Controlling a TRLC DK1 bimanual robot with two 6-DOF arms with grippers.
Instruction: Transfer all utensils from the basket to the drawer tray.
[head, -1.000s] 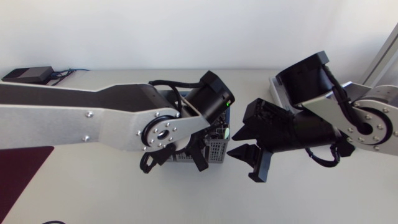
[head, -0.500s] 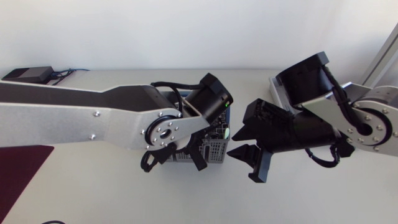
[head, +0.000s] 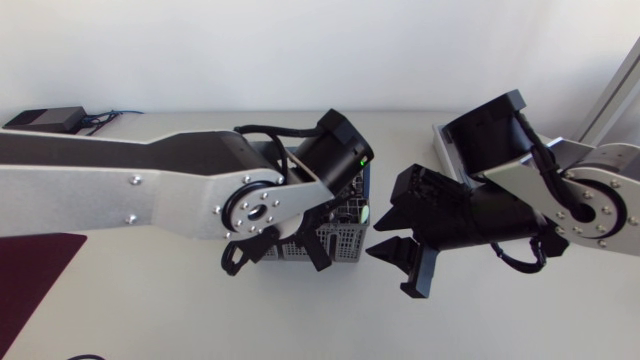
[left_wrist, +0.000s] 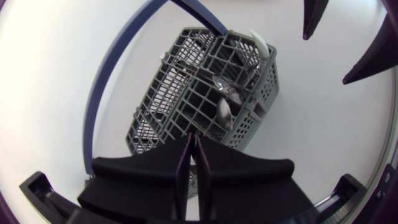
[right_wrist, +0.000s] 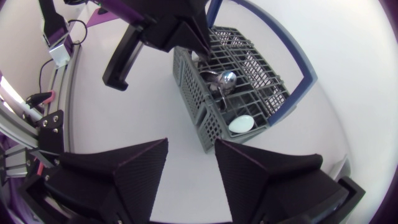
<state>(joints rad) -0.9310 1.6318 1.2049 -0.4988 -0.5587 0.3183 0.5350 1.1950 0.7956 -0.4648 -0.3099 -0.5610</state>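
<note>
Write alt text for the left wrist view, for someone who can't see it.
A grey wire basket with a blue handle holds metal spoons, just ahead of the left gripper, shut. The right gripper hangs open beyond it.

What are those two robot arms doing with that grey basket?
They are working on getting the utensils out of it. The left gripper hangs over the near edge of the grey basket with its fingers shut together, holding nothing that I can see. The right gripper is open and sits beside the basket, not touching it. The metal spoons and a white spoon are inside the basket.
</note>
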